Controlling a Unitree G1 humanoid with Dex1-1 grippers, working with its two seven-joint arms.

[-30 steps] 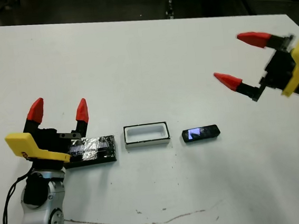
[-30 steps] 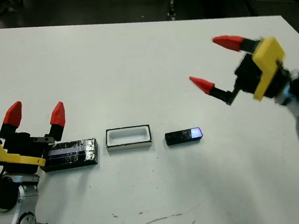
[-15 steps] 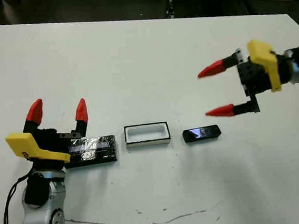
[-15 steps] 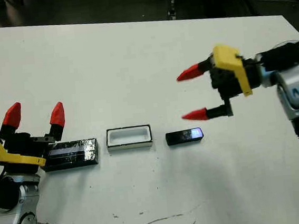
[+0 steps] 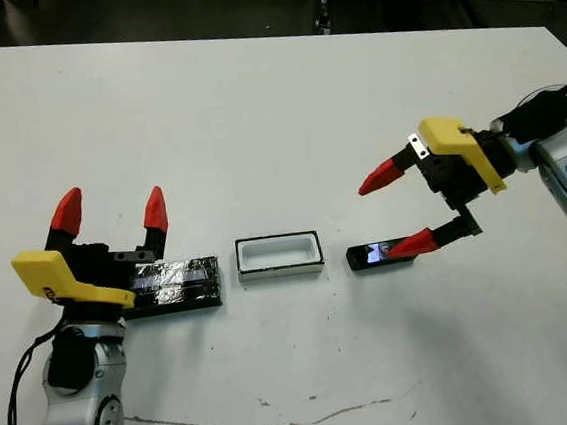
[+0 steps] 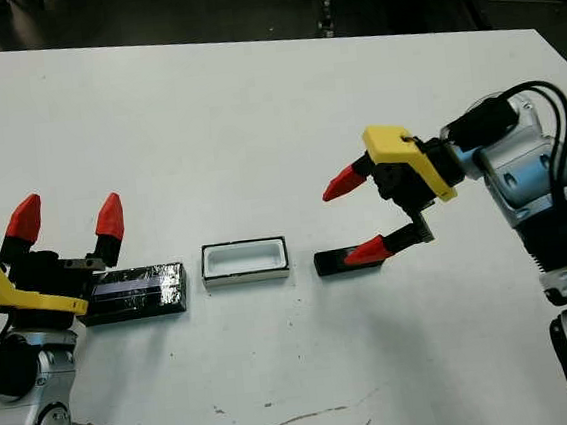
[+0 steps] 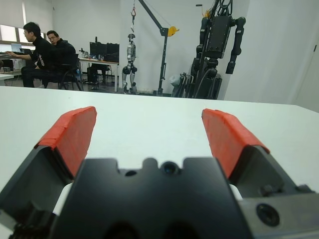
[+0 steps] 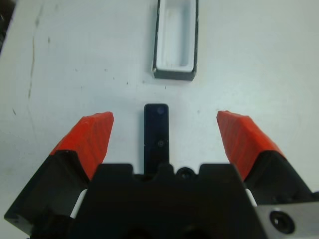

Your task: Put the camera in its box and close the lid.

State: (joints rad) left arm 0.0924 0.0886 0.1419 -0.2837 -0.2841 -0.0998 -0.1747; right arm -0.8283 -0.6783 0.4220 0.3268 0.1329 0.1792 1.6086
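Glossy black camera (image 8: pixel 156 130), likely light, stiff, slippery; lies at 3 o'clock of box (image 5: pixel 278 253). My right pincer (image 5: pixel 397 211) spread over it; grip long edges mid-length

We count one camera (image 5: pixel 376 255), one box (image 5: pixel 279 254) and one lid (image 5: pixel 177 283) on one white table (image 5: pixel 253 105). We have two grippers, a left gripper (image 5: pixel 109 213) and a right gripper (image 5: pixel 396 211), each with two red-tipped fingers, so four fingers in all. In the left wrist view we count two people (image 7: pixel 47 55) seated beyond the table, one standing humanoid figure (image 7: pixel 130 62) and one larger dark robot (image 7: pixel 219 42) hanging on a frame.
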